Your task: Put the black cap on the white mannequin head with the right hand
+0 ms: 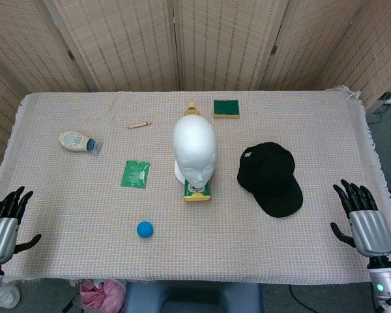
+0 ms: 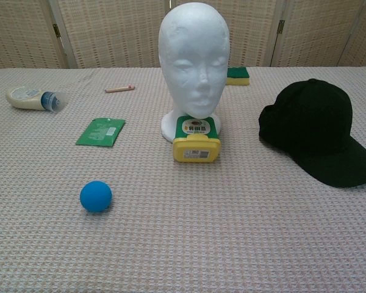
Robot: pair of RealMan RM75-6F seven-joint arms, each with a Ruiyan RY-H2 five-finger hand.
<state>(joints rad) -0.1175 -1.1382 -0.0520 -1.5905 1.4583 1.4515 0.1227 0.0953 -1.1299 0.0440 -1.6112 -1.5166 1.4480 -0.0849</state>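
The white mannequin head stands upright at the table's middle, bare on top, facing me. The black cap lies on the cloth to its right, brim toward the near edge. My right hand hovers at the table's near right corner, fingers spread and holding nothing, well right of the cap. At the near left corner my left hand is likewise spread and empty. Neither hand shows in the chest view.
A yellow box lies right in front of the mannequin base. Also on the cloth: a blue ball, green packet, a tipped bottle, a green-yellow sponge, a small stick.
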